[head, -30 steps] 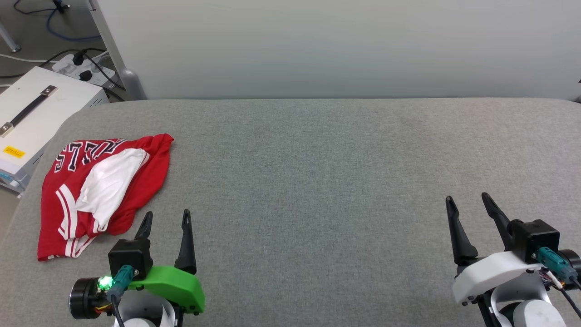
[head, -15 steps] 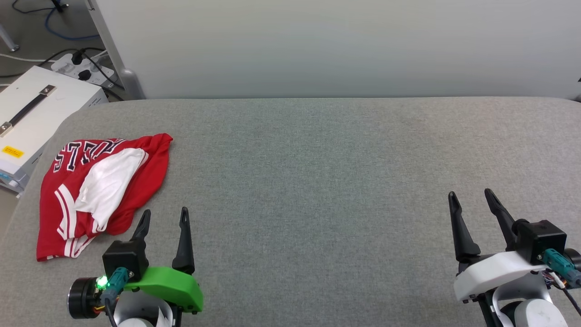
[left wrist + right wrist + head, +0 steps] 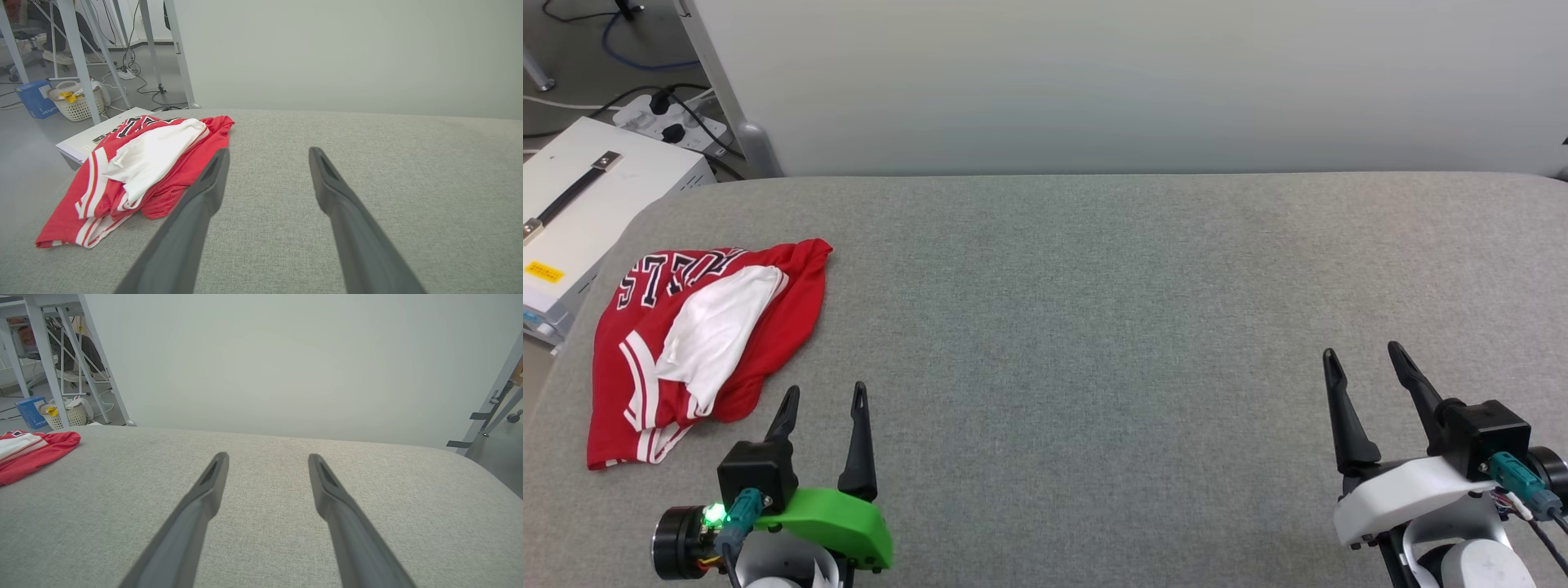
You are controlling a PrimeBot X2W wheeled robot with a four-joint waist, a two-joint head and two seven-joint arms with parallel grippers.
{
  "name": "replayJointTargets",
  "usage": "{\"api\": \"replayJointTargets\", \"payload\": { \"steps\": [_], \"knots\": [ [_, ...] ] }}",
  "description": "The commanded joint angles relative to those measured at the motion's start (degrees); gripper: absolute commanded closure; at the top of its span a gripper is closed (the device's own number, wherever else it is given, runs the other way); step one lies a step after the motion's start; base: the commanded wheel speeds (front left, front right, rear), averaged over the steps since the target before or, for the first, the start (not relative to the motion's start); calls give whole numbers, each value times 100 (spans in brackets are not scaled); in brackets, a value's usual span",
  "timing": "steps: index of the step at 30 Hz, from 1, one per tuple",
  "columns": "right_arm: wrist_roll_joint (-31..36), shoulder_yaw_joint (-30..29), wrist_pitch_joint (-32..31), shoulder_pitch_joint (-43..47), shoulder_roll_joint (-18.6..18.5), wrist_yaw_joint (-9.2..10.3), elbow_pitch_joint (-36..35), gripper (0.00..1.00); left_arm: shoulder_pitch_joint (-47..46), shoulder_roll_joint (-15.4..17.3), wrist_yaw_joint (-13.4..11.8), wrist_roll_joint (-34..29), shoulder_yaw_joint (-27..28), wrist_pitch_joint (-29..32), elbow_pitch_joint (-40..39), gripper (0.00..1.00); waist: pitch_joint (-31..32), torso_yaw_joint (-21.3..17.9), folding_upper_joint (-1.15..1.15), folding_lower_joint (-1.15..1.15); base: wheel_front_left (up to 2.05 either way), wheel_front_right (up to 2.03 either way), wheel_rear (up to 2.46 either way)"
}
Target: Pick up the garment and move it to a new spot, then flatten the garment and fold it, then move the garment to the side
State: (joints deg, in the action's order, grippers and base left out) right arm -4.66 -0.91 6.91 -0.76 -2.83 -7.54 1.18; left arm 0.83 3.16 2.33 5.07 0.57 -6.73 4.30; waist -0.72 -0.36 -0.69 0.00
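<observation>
The garment [image 3: 698, 339] lies crumpled near the left edge of the grey padded table [image 3: 1094, 310]: red cloth, a white sleeve on top, striped trim and navy lettering. My left gripper [image 3: 823, 394] hovers open just right of and nearer than its lower edge, with nothing between the fingers. From the left wrist the garment [image 3: 139, 163] sits left of the fingers, and the left gripper [image 3: 267, 153] is open over bare cloth. At the lower right my right gripper [image 3: 1362, 359] stands open and empty, far from the garment. The right wrist view has the garment [image 3: 32, 451] at its far left and the right gripper [image 3: 267, 457] open.
A white case [image 3: 580, 212] with a black handle stands off the table's left edge, with a power strip and cables [image 3: 674, 118] behind it. A pale wall panel [image 3: 1127, 82] rises behind the table. Table legs, a basket [image 3: 77, 104] and a blue box [image 3: 34, 98] are on the floor.
Both grippers have shifted only slightly, dipping forward and back, and stay open. The garment has not moved.
</observation>
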Motion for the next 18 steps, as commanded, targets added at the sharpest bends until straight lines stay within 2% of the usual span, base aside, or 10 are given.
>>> {"api": "replayJointTargets", "payload": {
  "steps": [1,18],
  "knots": [
    [37,8,67,-99,-4,3,18,0,-48,-14,-6,-40,3,-74,33,0,-6,2,34,0,0,0,0],
    [-130,-45,267,-140,-4,3,-131,0,-77,-18,122,21,-26,-277,-129,0,-57,4,43,0,0,0,0]
  ]
}}
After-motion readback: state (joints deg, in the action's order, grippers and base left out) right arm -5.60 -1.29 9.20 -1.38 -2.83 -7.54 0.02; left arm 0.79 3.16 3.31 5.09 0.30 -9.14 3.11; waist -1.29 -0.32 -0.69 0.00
